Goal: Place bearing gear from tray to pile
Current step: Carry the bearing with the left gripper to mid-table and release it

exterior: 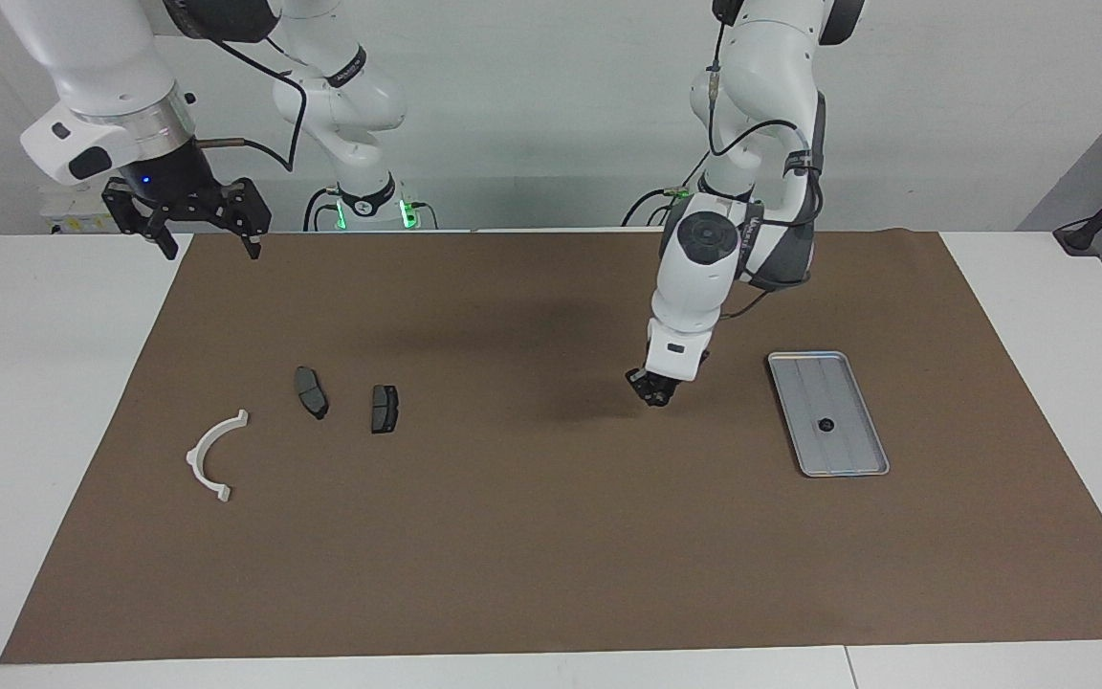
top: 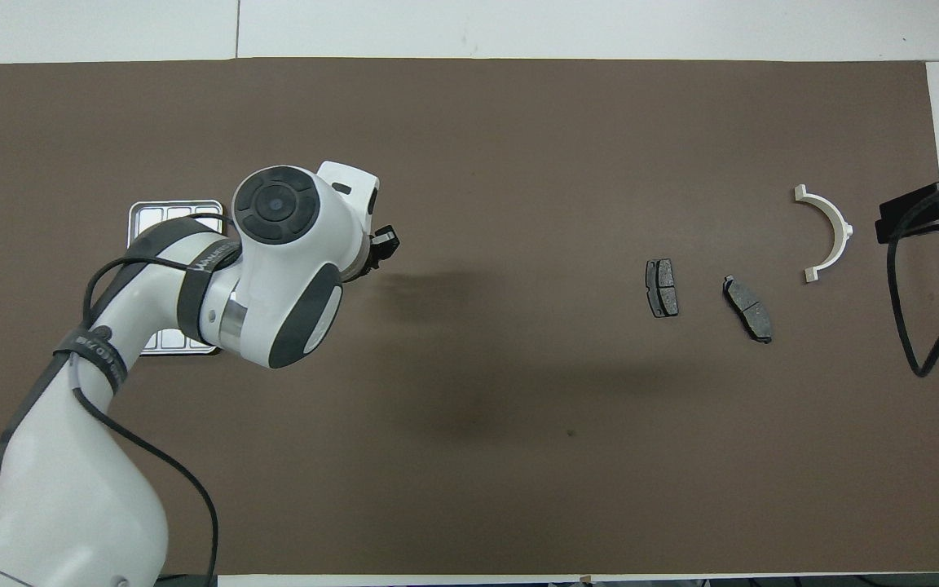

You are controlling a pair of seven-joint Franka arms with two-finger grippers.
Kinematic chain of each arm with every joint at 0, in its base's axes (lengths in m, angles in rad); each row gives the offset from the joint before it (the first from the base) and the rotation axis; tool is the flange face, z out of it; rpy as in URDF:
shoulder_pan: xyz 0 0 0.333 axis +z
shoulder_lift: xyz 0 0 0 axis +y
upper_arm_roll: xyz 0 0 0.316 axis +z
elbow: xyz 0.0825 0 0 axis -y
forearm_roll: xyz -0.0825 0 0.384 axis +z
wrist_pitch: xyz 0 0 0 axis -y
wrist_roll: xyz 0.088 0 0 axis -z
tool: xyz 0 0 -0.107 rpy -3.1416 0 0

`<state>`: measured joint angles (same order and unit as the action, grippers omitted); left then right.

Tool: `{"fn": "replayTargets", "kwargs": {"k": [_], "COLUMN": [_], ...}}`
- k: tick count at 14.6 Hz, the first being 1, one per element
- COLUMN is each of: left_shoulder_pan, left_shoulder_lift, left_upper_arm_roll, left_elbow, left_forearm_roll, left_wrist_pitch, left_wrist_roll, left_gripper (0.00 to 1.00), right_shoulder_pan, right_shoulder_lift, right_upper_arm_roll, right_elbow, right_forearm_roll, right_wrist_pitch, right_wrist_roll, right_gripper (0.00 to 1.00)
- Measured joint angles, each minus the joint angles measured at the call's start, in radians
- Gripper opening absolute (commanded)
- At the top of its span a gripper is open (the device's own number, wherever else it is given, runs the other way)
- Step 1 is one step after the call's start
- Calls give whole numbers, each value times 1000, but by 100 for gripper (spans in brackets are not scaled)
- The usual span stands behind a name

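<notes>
The silver tray (exterior: 852, 455) lies on the brown mat toward the left arm's end. One small dark round bearing gear (exterior: 826, 425) sits in it. In the overhead view the left arm covers most of the tray (top: 172, 214) and hides the gear. My left gripper (exterior: 654, 392) hangs low over the mat beside the tray, on the pile's side; whether it holds anything does not show. The pile is a white curved bracket (exterior: 214, 455) and two dark pads (exterior: 311, 392) (exterior: 384, 409) toward the right arm's end. My right gripper (exterior: 211, 251) waits open and raised over the mat's corner.
The brown mat (exterior: 551, 536) covers most of the white table. Bare mat stretches between the left gripper and the pads. In the overhead view the bracket (top: 832, 232) lies beside the right gripper (top: 926, 216), with the pads (top: 662, 288) (top: 748, 309) close by.
</notes>
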<state>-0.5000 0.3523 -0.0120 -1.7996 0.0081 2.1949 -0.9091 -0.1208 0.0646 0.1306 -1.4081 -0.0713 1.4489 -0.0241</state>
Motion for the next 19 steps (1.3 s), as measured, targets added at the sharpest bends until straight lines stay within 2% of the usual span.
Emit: {"fn": "replayTargets", "kwargs": {"k": [4,9,11,12,13,14,16,19], "left_shoulder_pan": [-33,-85,-85,-85,-85,-85,-85,-77], "left_shoulder_lift": [88,95,95,94,93,93,93,88], "left_upper_arm_roll": [1,1,3,3,3,3,5,25], "left_elbow": [30,-3,-16,-21,-23,-23,-26,-4], "left_forearm_roll": [0,0,0,0,0,0,1,40], "left_wrist_pitch": [89,98,114,121,123,124,117,31], "left_wrist_roll": [-84,-159,-171,-176,-179,-180,-180,-165], "left_gripper": [0,0,6,24,68,100,100,100], "right_shoulder_pan": [0,-3,-1,1,4,7,19,77], "right_shoulder_lift": [7,34,55,70,86,102,131,184], "right_upper_arm_roll": [0,-3,-1,0,0,0,2,9], "right_elbow": [0,-1,-2,-2,-2,-2,-4,-8], "right_forearm_roll": [2,26,41,57,63,65,67,68], "right_wrist_pitch": [0,0,2,11,33,67,104,167], "right_wrist_roll": [0,-7,-7,-7,-7,-7,6,112], "right_gripper": [100,100,100,100,100,100,100,100]}}
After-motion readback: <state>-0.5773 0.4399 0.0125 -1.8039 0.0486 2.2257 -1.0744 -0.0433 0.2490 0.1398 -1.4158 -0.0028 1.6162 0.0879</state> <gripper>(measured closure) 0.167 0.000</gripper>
